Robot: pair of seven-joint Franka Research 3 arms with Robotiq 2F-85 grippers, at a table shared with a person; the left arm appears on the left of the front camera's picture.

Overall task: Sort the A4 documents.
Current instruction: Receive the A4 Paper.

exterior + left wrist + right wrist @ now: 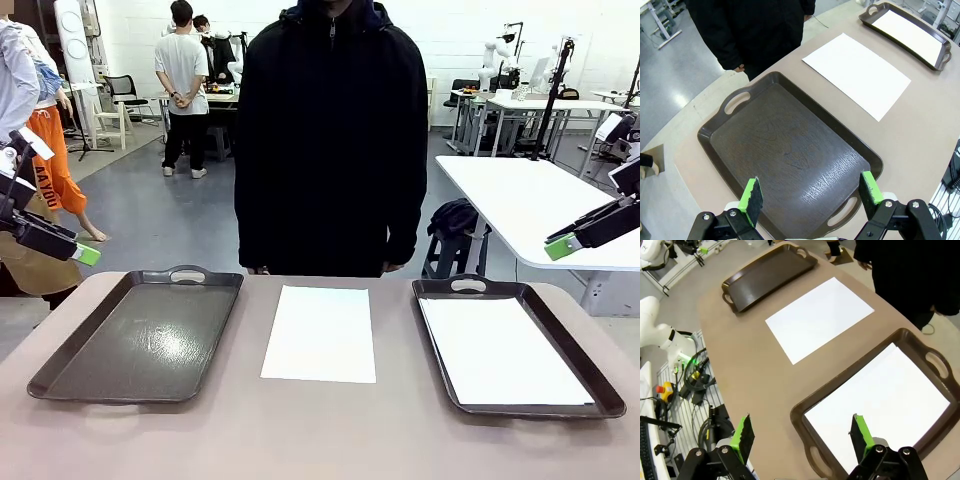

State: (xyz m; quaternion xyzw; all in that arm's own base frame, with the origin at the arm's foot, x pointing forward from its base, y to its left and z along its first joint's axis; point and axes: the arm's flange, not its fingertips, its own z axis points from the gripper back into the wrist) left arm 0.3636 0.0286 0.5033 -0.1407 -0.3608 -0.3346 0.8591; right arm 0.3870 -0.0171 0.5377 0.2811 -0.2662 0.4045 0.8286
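**A:** Where are the A4 documents?

**B:** One loose A4 sheet (320, 333) lies flat on the bare desk (330, 440) in the lower middle of the front view. It sits between the two trays and touches neither. It is plain white and blank, with straight edges and no curl that I can see. A second white sheet (503, 352) lies inside the right-hand tray (470, 287), at the lower right of the frame, and covers most of the tray's floor. I cannot tell whether that is one sheet or several stacked.

**A:** And the other tray?

**B:** The dark brown handled tray (140, 335) sits at the lower left. Its glossy, grained floor catches the light.

**A:** What about the arms?

**B:** The left end effector (812, 192) has its jaws spread wide with nothing between the green pads. It hangs over the near end of the dark brown handled tray. The right end effector (802, 432) is spread just as wide and also grips nothing. It hangs over the near end of the right-hand tray. In the front view both sit at the frame's side edges, clear of the desk.

**A:** Anyone else there?

**B:** A person in a black jacket (330, 130) stands at the desk's far edge, at the top centre of the frame.
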